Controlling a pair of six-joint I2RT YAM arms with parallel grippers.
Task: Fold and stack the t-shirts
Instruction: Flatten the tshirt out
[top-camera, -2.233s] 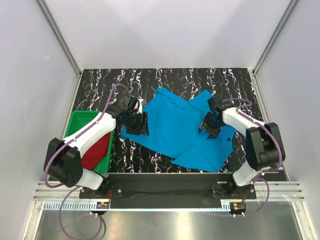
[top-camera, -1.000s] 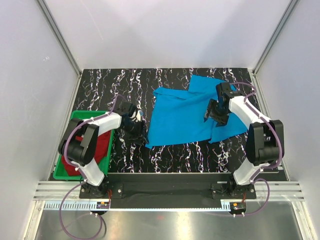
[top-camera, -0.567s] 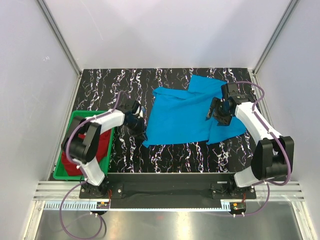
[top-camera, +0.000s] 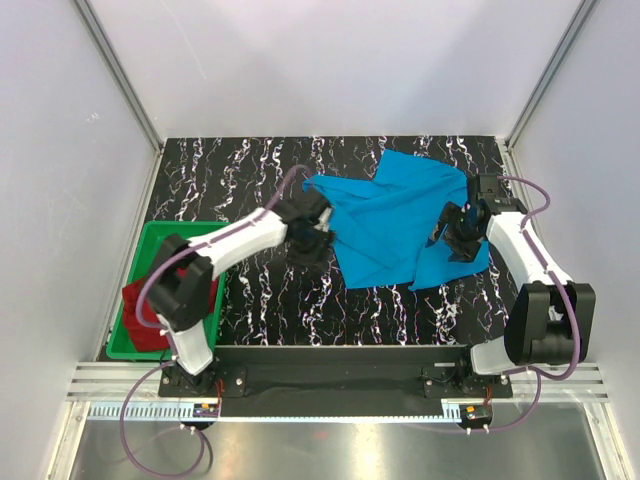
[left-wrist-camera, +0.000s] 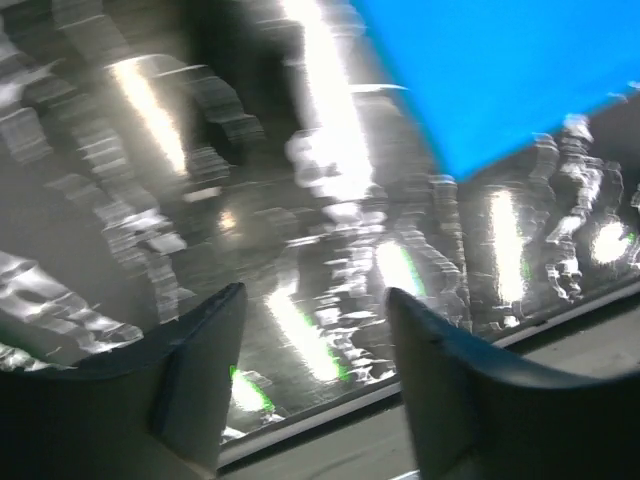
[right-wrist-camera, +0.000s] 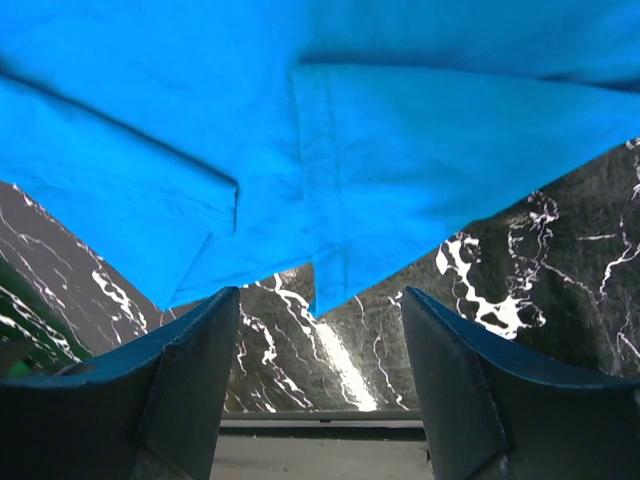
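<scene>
The sky-blue t-shirt lies rumpled and partly folded on the right half of the black marbled table. My left gripper is open and empty just left of the shirt's left edge. In the blurred left wrist view the gripper has only table between its fingers, with the blue cloth at top right. My right gripper is open over the shirt's lower right part. In the right wrist view the gripper is empty, with the shirt just beyond it. The dark red t-shirt lies bunched in the bin.
The green plastic bin stands at the left front of the table, under the left arm's base link. White enclosure walls stand close on the left, right and back. A metal rail runs along the table's front edge.
My left gripper has swung right from beside the bin to the shirt's left edge. The blue shirt has gathered to the right, its left part narrower. My right gripper has shifted slightly right.
</scene>
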